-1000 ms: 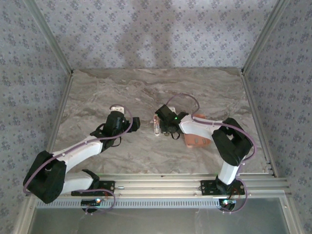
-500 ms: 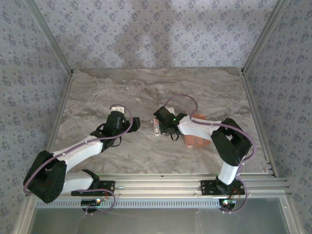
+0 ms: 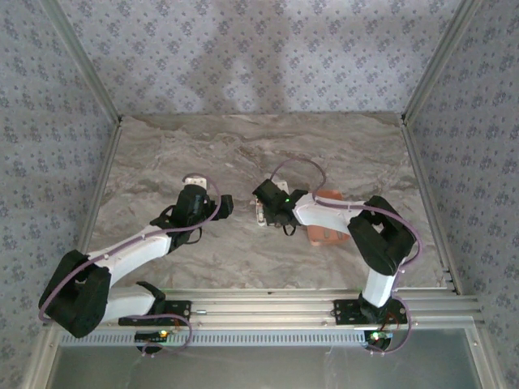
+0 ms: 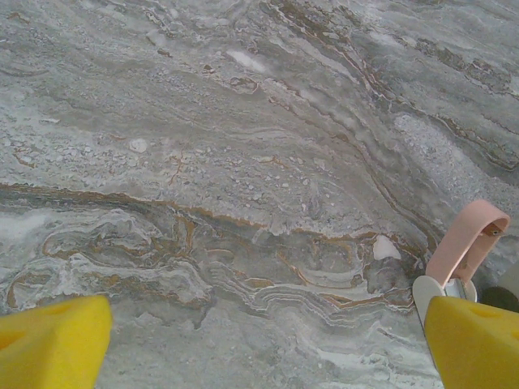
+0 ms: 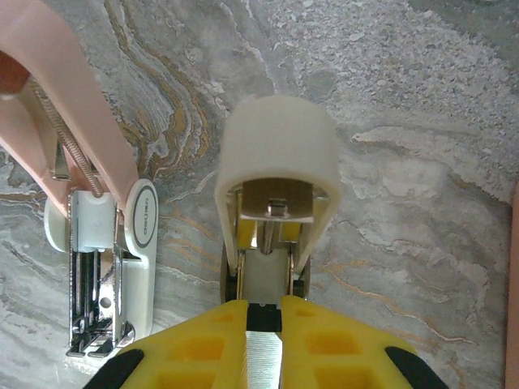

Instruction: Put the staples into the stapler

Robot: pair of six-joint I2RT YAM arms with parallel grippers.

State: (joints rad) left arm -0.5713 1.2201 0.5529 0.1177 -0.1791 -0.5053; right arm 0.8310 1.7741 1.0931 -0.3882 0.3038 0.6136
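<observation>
Midway across the counter (image 3: 340, 154), the stapler (image 5: 97, 243) lies open and looks unloaded, my right gripper (image 5: 263, 312) just beside it clamped on what seem staples (image 5: 263, 361), left gripper (image 4: 263, 340) wide open nearby: loading is left.

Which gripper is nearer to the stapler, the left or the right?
Right. The right gripper sits shut just beside the stapler; the left gripper hangs open a little further off, to its left.
</observation>
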